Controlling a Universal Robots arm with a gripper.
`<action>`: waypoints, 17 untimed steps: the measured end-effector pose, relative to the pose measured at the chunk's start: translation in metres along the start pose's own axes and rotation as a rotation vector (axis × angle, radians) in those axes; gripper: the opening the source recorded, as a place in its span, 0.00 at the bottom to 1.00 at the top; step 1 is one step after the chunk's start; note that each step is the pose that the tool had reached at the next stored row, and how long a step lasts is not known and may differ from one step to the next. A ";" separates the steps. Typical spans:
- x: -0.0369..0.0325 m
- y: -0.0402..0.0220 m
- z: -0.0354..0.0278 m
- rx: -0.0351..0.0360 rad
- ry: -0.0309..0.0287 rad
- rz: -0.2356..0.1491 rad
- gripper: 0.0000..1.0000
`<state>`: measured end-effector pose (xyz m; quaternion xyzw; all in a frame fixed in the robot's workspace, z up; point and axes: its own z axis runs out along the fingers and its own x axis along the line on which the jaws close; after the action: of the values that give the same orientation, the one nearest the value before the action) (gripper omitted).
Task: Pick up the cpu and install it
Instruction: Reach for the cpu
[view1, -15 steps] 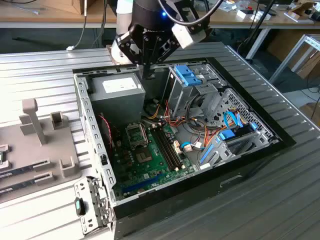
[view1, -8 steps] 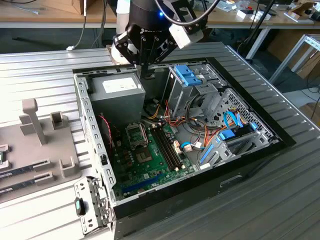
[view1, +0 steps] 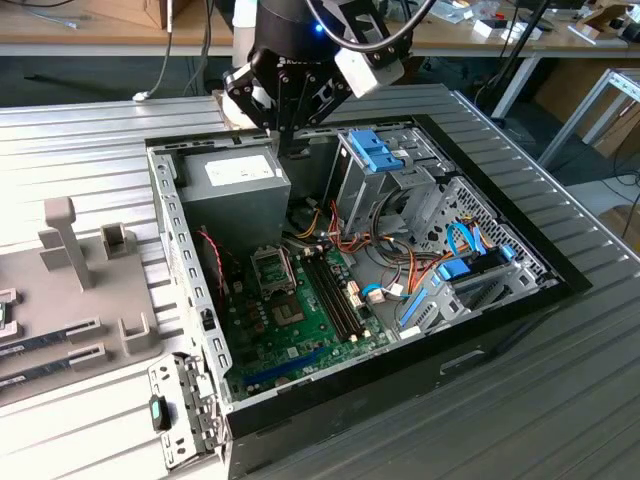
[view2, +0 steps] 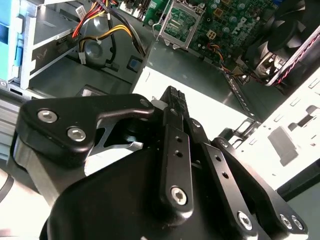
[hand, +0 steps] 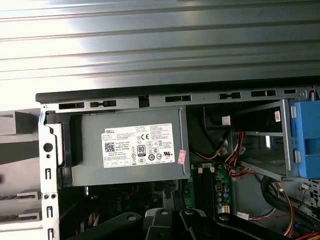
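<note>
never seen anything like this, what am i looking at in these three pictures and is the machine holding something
It is a robot arm over an open computer case that lies on a ribbed grey table. The exterior view comes from a camera off the arm; the two wrist views come from cameras riding on the arm, so its black gripper shows close up there. The gripper hangs over the case near the grey power-supply box. Inside lie the green board and its metal-framed socket. The gripper is shut and holds nothing.
</note>
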<state>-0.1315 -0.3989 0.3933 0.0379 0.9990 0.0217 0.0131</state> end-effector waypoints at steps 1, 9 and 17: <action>0.0011 -0.0001 0.0000 0.0001 0.0000 0.000 0.11; 0.0058 -0.0004 -0.0001 0.0000 0.0000 0.000 0.11; 0.0109 -0.0008 -0.0003 0.0001 0.0000 0.000 0.11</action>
<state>-0.1424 -0.3989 0.3933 0.0379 0.9990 0.0217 0.0131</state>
